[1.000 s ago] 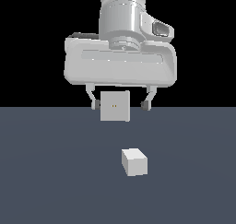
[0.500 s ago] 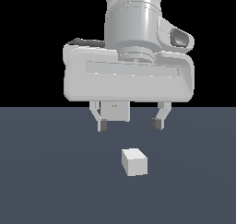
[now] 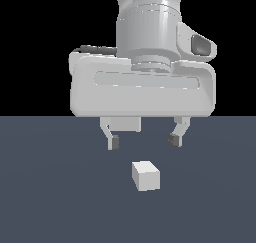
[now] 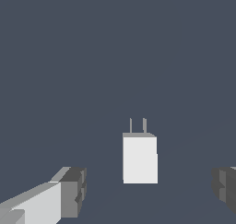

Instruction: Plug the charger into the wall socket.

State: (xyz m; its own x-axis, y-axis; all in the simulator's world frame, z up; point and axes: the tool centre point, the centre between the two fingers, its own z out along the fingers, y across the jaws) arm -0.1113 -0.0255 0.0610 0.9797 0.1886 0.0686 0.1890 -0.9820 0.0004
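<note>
Charger [image 3: 146,175] lies loose on the worktop [image 3: 50,197], prongs visible in the wrist view, while the tool [image 3: 145,141] hovers above it with fingers spread wide for a grasp, hiding most of the socket [image 3: 126,124] behind.

My hand's shell [image 3: 142,87] looks like smooth, pale grey plastic with a soft sheen. My fingertips [image 3: 114,142] carry darker, matt pads. The charger [image 3: 146,175] is plain matt white, smooth, with two thin grey prongs [image 4: 138,125] that may be metal. The floor [image 3: 50,197] is flat, matt slate-blue, without texture.
</note>
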